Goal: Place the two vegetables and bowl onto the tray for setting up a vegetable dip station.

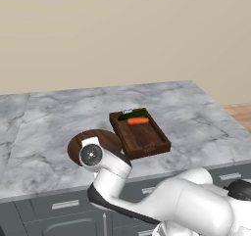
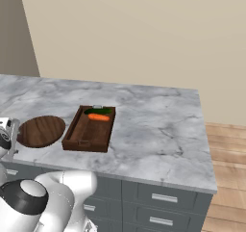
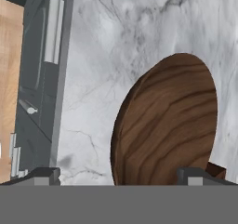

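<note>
At the near edge of the marble counter [image 1: 196, 117], the gripper [image 3: 118, 174] hangs with its jaws spread wide and nothing between them, its two dark fingertips [image 3: 44, 175] framing the bowl [image 3: 167, 125] from above. From the hand camera, the bowl's wood grain runs in broad bands, a corner of the tray [image 3: 216, 170] peeks past its rim, and the grey cabinet front [image 3: 42, 79] with its drawer handles drops toward the wooden floor [image 3: 9, 88].

From the two base cameras, the bowl [image 2: 41, 131] sits just beside the tray [image 2: 79, 135], close to the counter's front edge; in the left base view the arm's wrist covers part of the bowl [image 1: 105, 137]. At the tray's far end lie the carrot stick [image 2: 98, 117] and the dark green vegetable [image 2: 98, 111], side by side and touching.

Bare marble stretches beyond and to the right of the tray. Counted: one bowl, one tray, two vegetables, both on the tray; the bowl rests on the counter.
</note>
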Controlling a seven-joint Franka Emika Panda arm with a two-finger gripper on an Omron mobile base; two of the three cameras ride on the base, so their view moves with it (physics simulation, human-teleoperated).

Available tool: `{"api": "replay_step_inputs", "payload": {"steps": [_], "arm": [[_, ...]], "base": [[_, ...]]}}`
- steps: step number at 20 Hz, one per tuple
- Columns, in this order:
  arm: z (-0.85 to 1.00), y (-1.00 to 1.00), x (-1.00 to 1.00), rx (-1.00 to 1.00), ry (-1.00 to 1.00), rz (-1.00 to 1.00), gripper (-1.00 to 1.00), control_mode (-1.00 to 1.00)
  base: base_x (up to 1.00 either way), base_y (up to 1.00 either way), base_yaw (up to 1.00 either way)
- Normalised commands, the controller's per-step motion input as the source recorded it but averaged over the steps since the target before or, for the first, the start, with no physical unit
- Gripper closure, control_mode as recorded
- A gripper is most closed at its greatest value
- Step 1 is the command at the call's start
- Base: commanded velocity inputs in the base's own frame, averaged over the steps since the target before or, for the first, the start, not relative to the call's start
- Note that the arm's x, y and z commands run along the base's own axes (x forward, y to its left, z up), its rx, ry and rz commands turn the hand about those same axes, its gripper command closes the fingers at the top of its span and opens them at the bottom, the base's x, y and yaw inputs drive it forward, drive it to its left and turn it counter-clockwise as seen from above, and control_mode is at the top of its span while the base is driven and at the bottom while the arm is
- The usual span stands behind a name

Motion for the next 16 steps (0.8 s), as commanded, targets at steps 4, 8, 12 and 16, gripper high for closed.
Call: {"api": "replay_step_inputs", "payload": {"steps": [4,8,12,16], "arm": [[-0.14,0.01,0.14,0.0,0.0,0.0,-1.0,-1.0],[-0.25,0.02,0.0,0.0,-0.02,0.0,-1.0,-1.0],[-0.25,0.0,0.0,0.0,-0.01,0.0,-1.0,-1.0],[-0.13,0.0,0.06,0.0,0.0,0.0,-1.0,-1.0]], "base": [[0.0,0.0,0.0],[0.0,0.0,0.0],[0.0,0.0,0.0],[0.0,0.0,0.0]]}}
